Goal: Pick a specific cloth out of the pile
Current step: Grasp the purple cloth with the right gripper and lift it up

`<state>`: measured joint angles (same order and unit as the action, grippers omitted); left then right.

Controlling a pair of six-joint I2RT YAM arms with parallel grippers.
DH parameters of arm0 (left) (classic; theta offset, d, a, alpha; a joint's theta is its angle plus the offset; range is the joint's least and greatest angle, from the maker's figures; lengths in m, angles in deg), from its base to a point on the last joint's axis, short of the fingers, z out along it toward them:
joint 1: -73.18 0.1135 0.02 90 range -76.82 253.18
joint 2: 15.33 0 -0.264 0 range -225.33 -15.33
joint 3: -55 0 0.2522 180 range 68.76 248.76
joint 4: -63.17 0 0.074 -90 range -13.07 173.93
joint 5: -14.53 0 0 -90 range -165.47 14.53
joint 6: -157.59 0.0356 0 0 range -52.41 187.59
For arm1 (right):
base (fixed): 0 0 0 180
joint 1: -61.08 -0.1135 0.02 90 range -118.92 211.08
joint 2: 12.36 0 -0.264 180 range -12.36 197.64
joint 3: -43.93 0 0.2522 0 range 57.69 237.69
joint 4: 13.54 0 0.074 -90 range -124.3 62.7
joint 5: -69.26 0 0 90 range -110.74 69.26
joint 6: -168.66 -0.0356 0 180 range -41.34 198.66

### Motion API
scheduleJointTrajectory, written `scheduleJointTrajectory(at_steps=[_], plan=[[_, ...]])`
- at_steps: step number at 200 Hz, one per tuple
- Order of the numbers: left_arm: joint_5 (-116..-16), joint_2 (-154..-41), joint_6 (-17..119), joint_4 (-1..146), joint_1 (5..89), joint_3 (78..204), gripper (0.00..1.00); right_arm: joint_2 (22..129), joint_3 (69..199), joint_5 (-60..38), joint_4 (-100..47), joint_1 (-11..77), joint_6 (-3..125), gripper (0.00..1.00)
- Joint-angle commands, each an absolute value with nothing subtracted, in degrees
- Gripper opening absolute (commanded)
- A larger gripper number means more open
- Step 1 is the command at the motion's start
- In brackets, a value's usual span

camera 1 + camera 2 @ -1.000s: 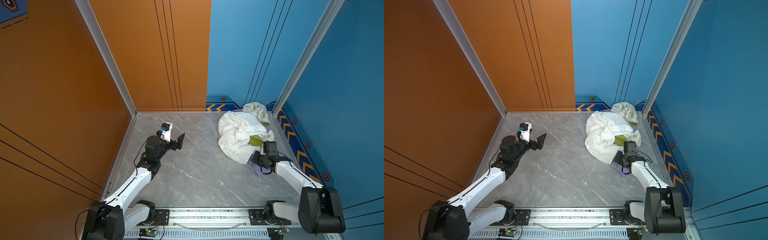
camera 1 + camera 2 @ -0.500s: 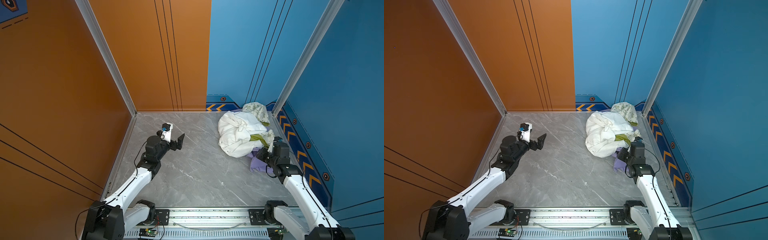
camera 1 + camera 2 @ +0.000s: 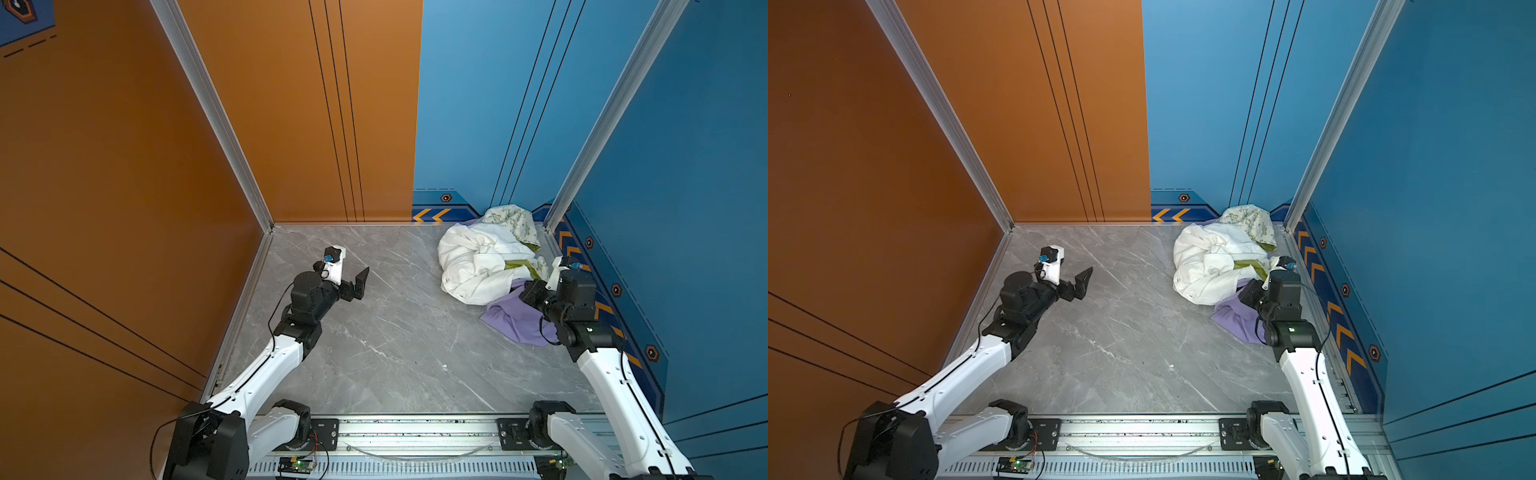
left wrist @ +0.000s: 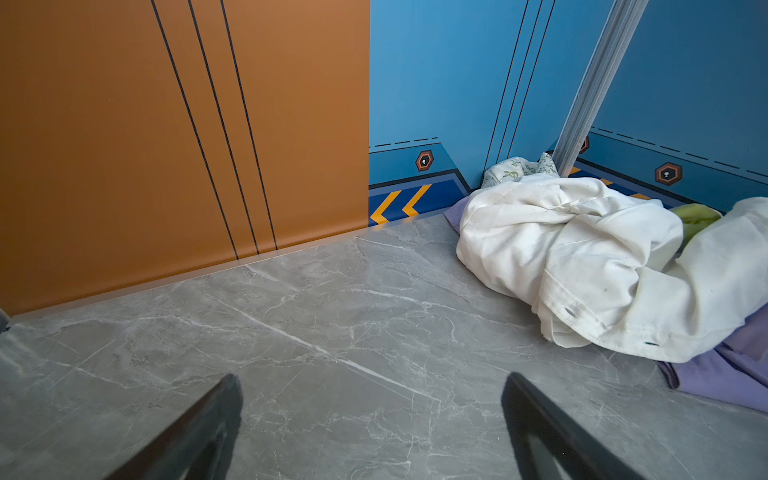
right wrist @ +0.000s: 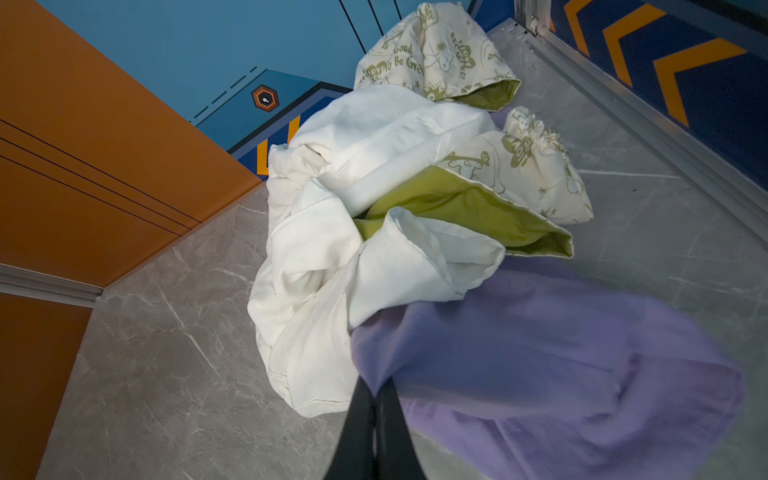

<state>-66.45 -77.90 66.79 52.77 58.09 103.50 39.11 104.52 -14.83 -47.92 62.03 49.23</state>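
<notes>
Right wrist view: the right gripper (image 5: 375, 384) is pinching its black jaws tight on an edge of the soft lilac-purple cloth (image 5: 540, 353). The cloth is lying rumpled and blurred on the grey marble tabletop (image 5: 166, 374), with its far part tucking under the pile (image 3: 478, 266). That heap, a plain white garment (image 5: 374, 145) and a cream cloth with green cartoon print (image 5: 449, 54), is sitting in the far right corner. The left gripper (image 4: 372, 378) is hovering wide open over bare tabletop, well apart.
</notes>
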Motion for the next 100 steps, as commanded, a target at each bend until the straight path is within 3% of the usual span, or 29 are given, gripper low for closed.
scheduleJointTrajectory(at_steps=[1, 100], plan=[[-67.9, -76.6, 68.1, 52.8, 57.5, 102.5, 0.98, 39.8, 110.6, -14.3, -46.8, 62.6, 50.3, 0.00], [-67.9, -76.6, 68.3, 52.8, 57.4, 102.6, 0.98, 47.6, 132.7, -11.2, -44.3, 63.3, 52.1, 0.00]])
